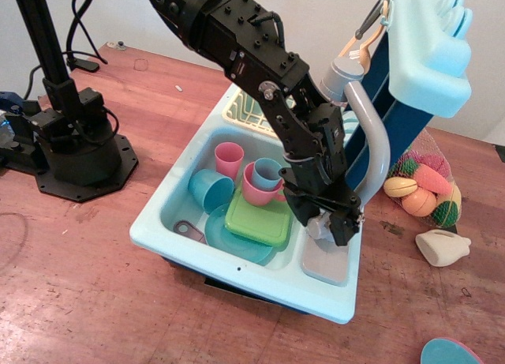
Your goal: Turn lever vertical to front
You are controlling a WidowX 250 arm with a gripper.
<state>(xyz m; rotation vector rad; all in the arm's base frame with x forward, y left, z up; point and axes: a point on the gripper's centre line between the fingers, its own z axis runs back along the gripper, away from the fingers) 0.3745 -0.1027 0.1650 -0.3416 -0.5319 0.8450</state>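
Observation:
My black gripper [323, 222] hangs over the right end of the light blue toy sink [170, 215], at the foot of the long curved grey faucet pipe [377, 155]. Its two fingers stand apart, one on each side of a small grey piece [319, 226] at the round faucet base. I cannot tell whether that piece is the lever tab or the base itself; the fingers and wrist cover most of it. The grey spout head [339, 73] is high above, behind my arm.
The basin holds pink cups [229, 157], a blue cup [209, 192], a green plate [259, 219] and a blue plate. A grey slab [323, 263] lies below the gripper. A blue rack [426, 48] stands behind; a net of toy food [426, 186] lies right.

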